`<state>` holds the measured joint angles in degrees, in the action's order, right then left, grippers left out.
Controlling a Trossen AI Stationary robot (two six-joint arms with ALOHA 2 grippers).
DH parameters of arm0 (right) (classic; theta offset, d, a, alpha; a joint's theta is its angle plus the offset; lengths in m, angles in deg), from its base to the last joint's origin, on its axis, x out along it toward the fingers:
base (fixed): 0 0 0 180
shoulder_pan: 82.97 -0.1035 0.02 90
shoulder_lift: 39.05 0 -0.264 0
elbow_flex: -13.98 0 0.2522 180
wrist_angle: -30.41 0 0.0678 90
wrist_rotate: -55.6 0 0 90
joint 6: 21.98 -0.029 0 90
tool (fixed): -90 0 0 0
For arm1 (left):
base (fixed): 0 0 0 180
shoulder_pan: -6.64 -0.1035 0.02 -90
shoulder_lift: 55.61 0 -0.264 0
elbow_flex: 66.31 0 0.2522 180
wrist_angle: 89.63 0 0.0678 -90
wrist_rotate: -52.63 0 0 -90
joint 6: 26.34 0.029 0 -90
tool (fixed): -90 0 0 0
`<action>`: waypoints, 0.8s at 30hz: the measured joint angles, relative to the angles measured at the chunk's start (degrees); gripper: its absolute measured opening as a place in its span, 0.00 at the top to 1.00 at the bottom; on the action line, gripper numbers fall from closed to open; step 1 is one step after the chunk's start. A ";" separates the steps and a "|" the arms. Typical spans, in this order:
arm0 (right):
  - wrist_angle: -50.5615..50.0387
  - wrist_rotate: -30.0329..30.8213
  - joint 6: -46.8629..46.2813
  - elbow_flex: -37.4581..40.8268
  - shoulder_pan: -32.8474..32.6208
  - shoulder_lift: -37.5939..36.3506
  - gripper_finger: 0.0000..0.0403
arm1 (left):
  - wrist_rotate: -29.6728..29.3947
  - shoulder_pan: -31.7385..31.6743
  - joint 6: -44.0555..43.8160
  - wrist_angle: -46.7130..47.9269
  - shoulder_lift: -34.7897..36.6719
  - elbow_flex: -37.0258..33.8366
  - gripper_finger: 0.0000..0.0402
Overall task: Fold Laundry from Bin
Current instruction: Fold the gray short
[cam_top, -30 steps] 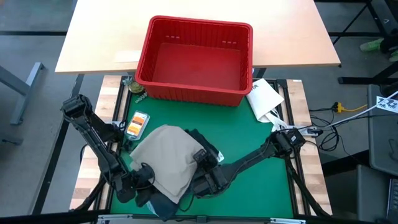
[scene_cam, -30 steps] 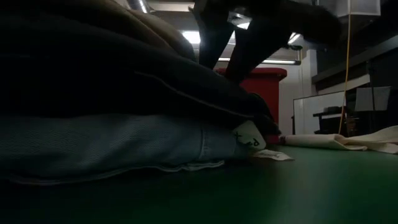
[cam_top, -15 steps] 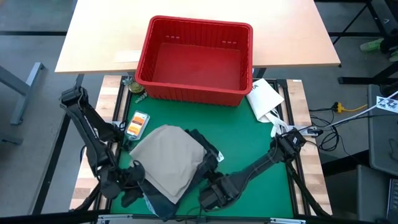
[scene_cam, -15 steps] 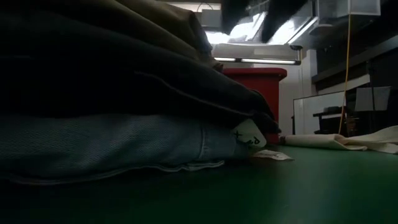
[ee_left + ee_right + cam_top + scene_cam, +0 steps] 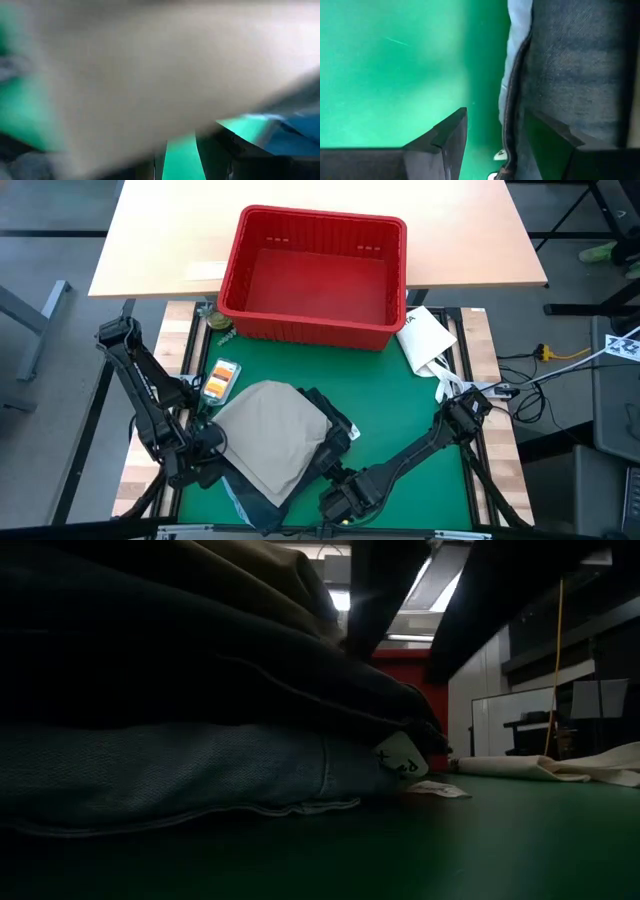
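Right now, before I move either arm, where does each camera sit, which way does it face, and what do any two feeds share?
High view: above the table, facing straight down on the red bin, the stacked clothes and both arms.
Low view: at tabletop height, facing level across the green mat past the clothes to the bin; arm links cross overhead.
Left wrist view: pressed close to tan cloth, blurred.
Right wrist view: faces mat and denim edge past its own open fingers.
Shared: high and low both show bin and clothes.

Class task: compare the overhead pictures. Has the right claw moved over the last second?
Yes. The right claw has pulled back off the stacked laundry, away from the red bin, toward the near table edge.
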<state>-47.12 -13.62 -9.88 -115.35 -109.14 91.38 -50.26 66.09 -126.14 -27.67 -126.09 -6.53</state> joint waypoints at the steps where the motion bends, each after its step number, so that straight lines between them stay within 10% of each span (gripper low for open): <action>1: 0.83 0.93 -0.02 0.90 0.05 0.00 0.51 | -0.46 -0.01 -0.47 1.73 0.00 -0.01 0.77; 8: 8.34 9.18 -0.14 7.40 0.53 0.00 0.51 | -6.46 -0.35 -6.38 8.01 -2.21 -1.84 0.77; 24: -4.69 14.25 -3.26 9.51 6.28 -0.09 0.51 | -6.98 -3.74 5.67 -24.66 -6.90 -5.33 0.77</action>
<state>-51.81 0.63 -13.14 -105.84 -102.86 91.30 -57.24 62.35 -120.47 -52.33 -132.99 -11.86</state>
